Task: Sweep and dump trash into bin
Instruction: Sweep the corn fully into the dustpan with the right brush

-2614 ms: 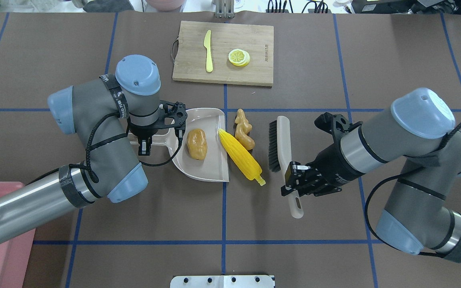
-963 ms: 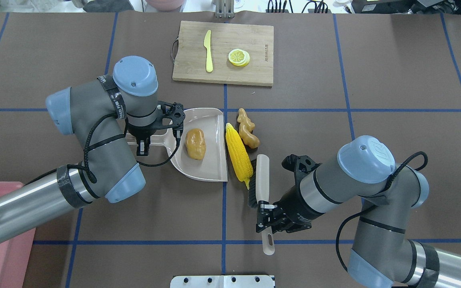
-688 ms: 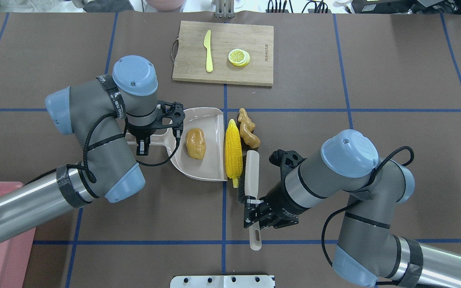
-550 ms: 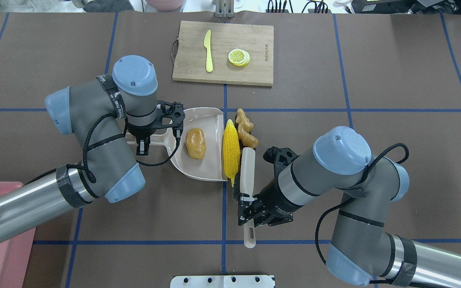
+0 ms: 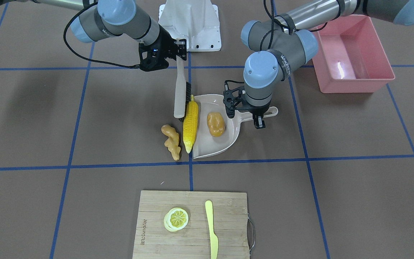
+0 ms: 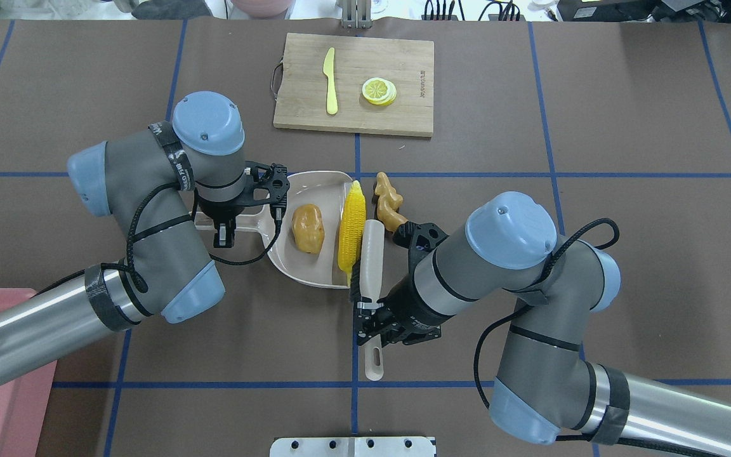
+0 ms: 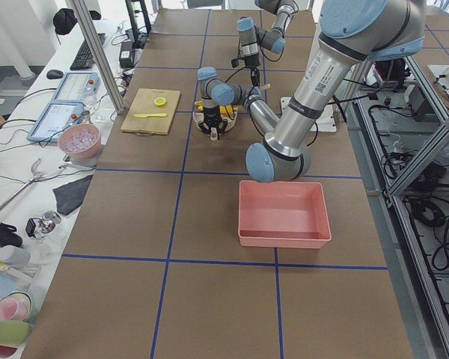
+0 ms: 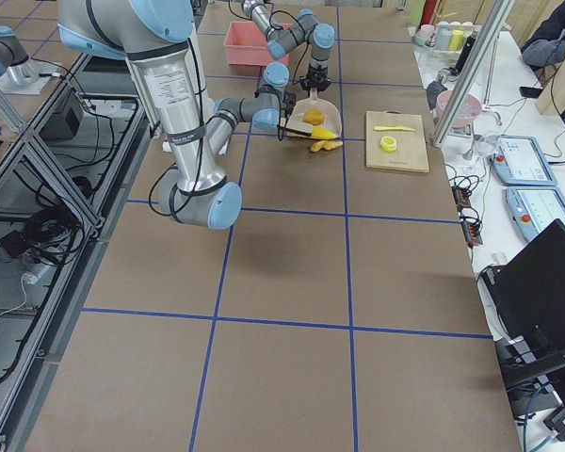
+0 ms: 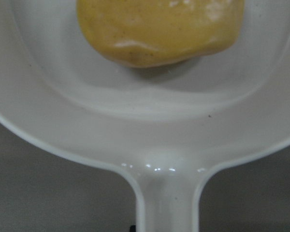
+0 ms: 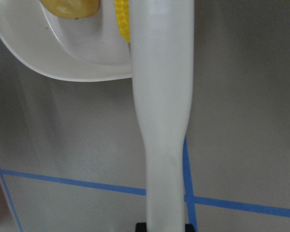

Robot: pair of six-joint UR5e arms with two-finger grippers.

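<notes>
Overhead exterior: brush [image 6: 370,254], clenched by right gripper [image 6: 368,319], abuts corn cob [image 6: 352,222] lying on dustpan [image 6: 327,190] open edge — left gripper [image 6: 222,225] clamps its handle

Potato [image 6: 308,227] lies in the dustpan [image 6: 321,271], corn cob [image 6: 351,223] at its lip, ginger [image 6: 388,206] just outside, pink bin [image 5: 354,85] well apart

We look down on the bench [image 6: 594,114] from behind the robot in the overhead view, and from across it, facing the robot, in the front view; both share the dustpan [image 6: 318,190] at mid-bench. Our two side views stand far off at the bench ends. The wrist views sit very close: the left over the potato [image 9: 159,29], the right along the brush handle [image 10: 162,96].
</notes>
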